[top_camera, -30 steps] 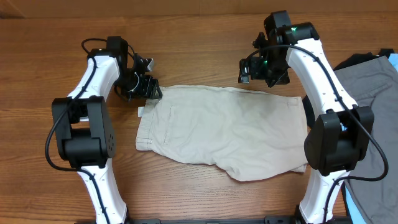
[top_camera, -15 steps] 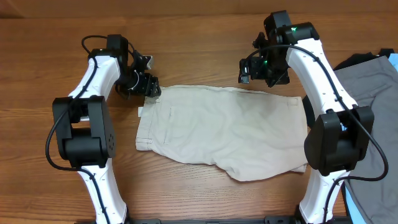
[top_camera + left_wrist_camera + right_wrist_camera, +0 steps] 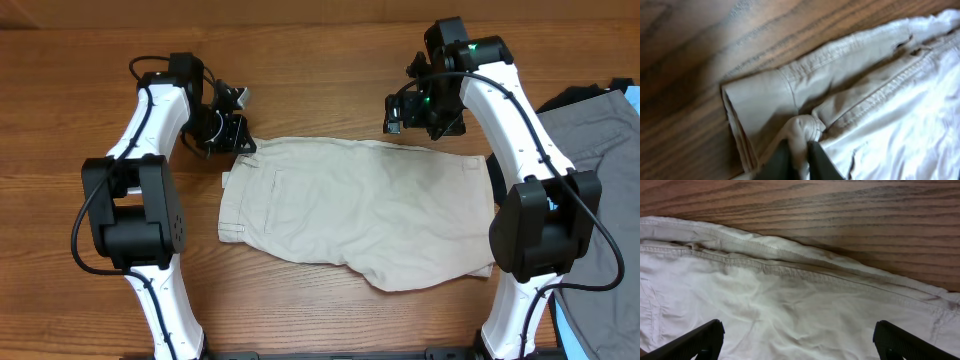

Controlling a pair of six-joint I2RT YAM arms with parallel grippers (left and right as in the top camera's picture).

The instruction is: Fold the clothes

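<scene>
Overhead, one pair of shorts (image 3: 360, 210) is lying flat on the wooden table (image 3: 320, 60) between two grippers. The left gripper (image 3: 796, 151) is pinching the waistband corner. The right gripper (image 3: 418, 118) is hovering spread wide above the shorts' edge. One grey garment (image 3: 600, 150) is lying beyond the right arm. The left gripper is sitting slightly farther back than half a second ago.

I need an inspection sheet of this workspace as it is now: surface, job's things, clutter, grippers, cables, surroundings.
Surface: wooden table, bare wood around the cloth.
Job's things: beige shorts lying flat, slightly wrinkled, waistband toward the left arm.
Clutter: grey garment at the right edge, black garment showing beside it.
Grippers: left gripper shut, pinching the waistband corner; right gripper open over the shorts' far edge.
Cables: black cable looping along each arm.
Surroundings: nothing seen.
</scene>
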